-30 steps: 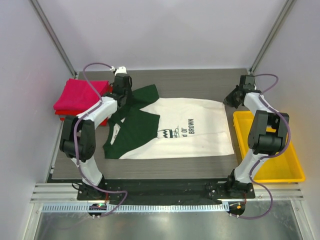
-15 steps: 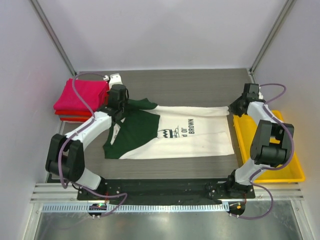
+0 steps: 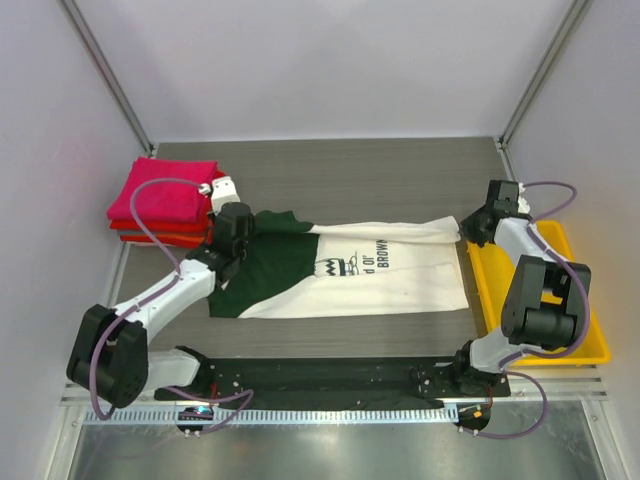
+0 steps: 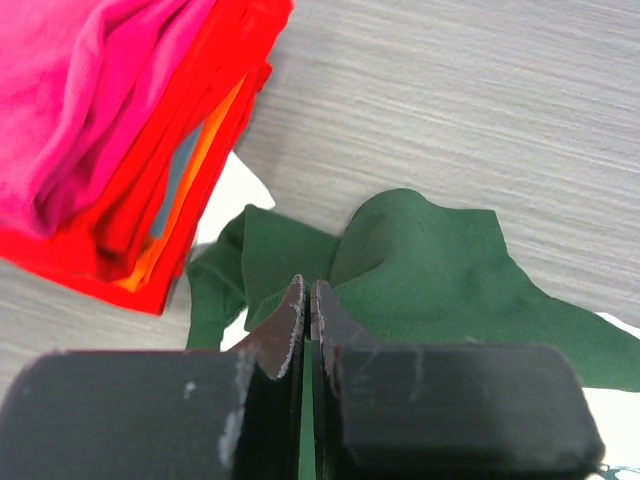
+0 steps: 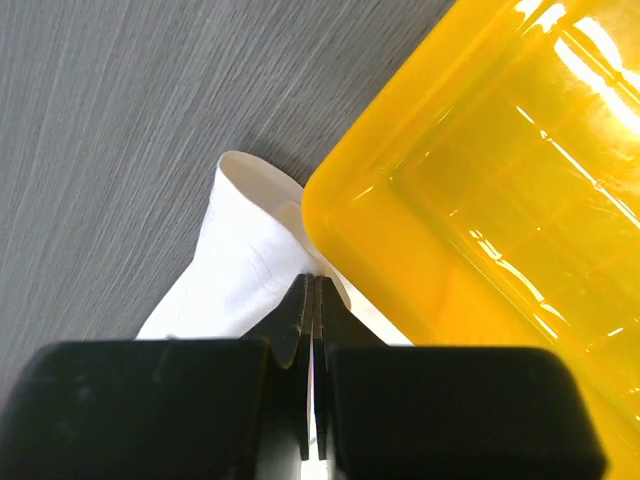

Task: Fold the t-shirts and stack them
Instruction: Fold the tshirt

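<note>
Cream t-shirt (image 3: 400,275) with a green collar end lies mid-table (image 3: 350,170), its far edge stretched between both grippers. Left gripper (image 4: 307,300) is clamped tight on green cloth near the folded pink and red shirts (image 3: 160,200) at far left. Right gripper (image 5: 313,292) is pinched on the white hem corner, just beside the yellow tray (image 3: 580,335).

Bright even light; glare on yellow tray (image 5: 566,62); sharp.
</note>
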`<state>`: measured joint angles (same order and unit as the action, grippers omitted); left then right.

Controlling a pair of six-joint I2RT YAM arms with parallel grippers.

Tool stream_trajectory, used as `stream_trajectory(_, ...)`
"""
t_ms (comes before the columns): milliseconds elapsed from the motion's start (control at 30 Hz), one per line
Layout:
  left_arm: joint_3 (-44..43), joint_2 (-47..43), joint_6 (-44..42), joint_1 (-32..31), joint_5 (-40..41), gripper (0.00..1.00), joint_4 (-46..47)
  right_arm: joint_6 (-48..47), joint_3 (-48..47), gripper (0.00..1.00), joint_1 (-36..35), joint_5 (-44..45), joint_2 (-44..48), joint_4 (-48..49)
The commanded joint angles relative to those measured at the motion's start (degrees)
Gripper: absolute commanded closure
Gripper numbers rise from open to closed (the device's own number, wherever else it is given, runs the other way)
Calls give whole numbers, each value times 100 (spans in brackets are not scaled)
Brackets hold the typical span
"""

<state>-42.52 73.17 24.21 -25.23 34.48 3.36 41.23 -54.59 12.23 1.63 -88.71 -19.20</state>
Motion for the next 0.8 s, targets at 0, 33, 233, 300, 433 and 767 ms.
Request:
stream_trajectory(0, 200, -381, 233, -17, 402, 100, 315, 122, 132, 99, 43, 391, 415, 303)
stream_trajectory(33, 244, -434, 251, -17, 367, 100, 306, 139, 159, 99, 43, 417, 450, 320)
stream_trajectory(233, 561, -716, 488, -95, 217, 100, 166, 280, 466, 99, 34, 514, 661, 469)
stream_trajectory(300, 674, -847, 576, -96, 226, 100, 113, 315, 519, 99, 34, 549, 697, 479)
stream_trajectory(433, 842, -1190, 717, -122, 200, 100, -115, 306, 659, 99, 43, 610, 767, 488)
stream_trajectory(767, 1422, -1937, 1218, -131, -81, 100, -696, 333, 1108, 99, 43, 628, 1180, 602)
